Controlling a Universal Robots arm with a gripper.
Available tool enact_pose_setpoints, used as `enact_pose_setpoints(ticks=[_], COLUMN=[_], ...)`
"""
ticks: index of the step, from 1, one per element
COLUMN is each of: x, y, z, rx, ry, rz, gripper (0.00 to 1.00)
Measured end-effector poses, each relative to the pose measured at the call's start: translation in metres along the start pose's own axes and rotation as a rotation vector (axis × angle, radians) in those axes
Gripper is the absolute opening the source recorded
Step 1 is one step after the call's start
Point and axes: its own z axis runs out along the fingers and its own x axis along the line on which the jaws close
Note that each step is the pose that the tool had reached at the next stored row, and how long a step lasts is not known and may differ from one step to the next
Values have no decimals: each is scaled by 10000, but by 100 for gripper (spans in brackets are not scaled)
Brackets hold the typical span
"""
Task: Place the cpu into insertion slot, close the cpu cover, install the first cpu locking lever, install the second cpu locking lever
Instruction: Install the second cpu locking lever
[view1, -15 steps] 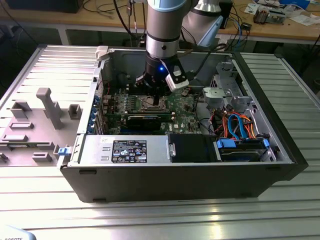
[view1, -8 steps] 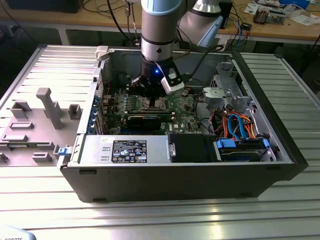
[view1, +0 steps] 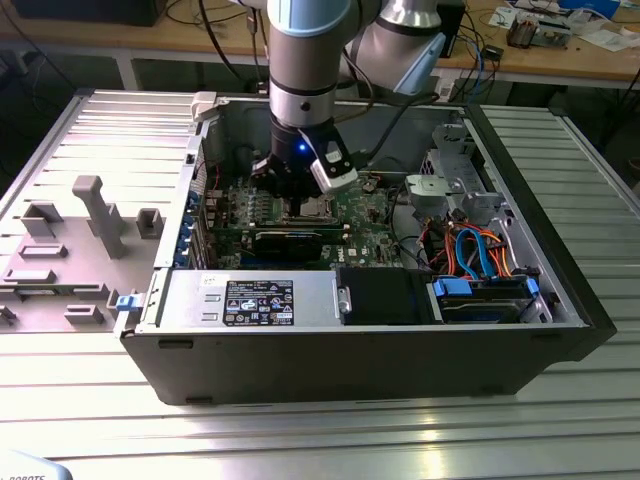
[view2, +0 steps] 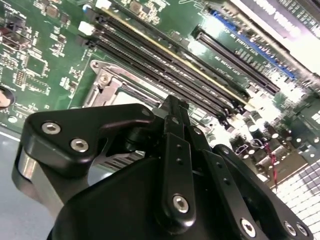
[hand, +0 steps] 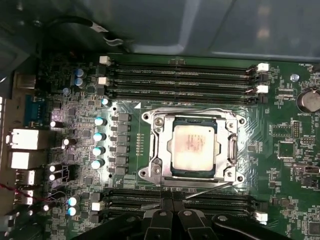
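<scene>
**A:** Well, start with the exterior view; where is your tool?

**B:** My gripper (view1: 297, 188) hangs low inside the open computer case (view1: 350, 345), at about eleven o'clock from the case's middle; its tips are just above the insertion slot (view1: 316, 208) on the green motherboard (view1: 365, 215).

**A:** And the second wrist view?

**B:** There my fingers (view2: 176, 150) run together to a single point with no gap that I can see; the silver corner of the cpu cover (view2: 107, 87) lies just beyond them, beside the long memory slots (view2: 170, 70).

**A:** Holding anything?

**B:** I cannot tell; look at the first wrist view. Call my fingertips six o'clock on the socket's dial; the cpu (hand: 194, 150) sits flat in the socket's middle, the cover's frame (hand: 159, 150) lies down around it, and a thin locking lever (hand: 210, 189) runs along the six o'clock edge, slanting up towards four o'clock and ending right at my gripper (hand: 172, 202). Whether I pinch that wire, or touch it at all, is hidden.

**A:** What could go wrong?

**B:** The lever looks springy and thin; if I take a shallow hold it may slip out and snap back, striking the board; if I push it off line it may miss its hook, so the cover only looks clamped; pressing too low, my tips could scrape the memory slots at six o'clock.
</scene>
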Motion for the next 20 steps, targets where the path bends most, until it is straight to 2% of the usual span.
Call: enact_pose_setpoints(ticks=[1,4,5,6,7,10,18,20], x=[7,22,30,35,45,66,92,103], y=[-14,-66,-75,-75,-76,-95,-186,-196], z=[0,-2,-1,1,5,20,37,40], rx=[-29,-191,-288,-341,-422,-593,-816,-901], ry=[-2,-8,-12,-12,-11,-7,1,0], rz=[-8,-31,-52,-88,-169,-336,-564,-611], gripper=[11,11,11,11,11,11,11,11])
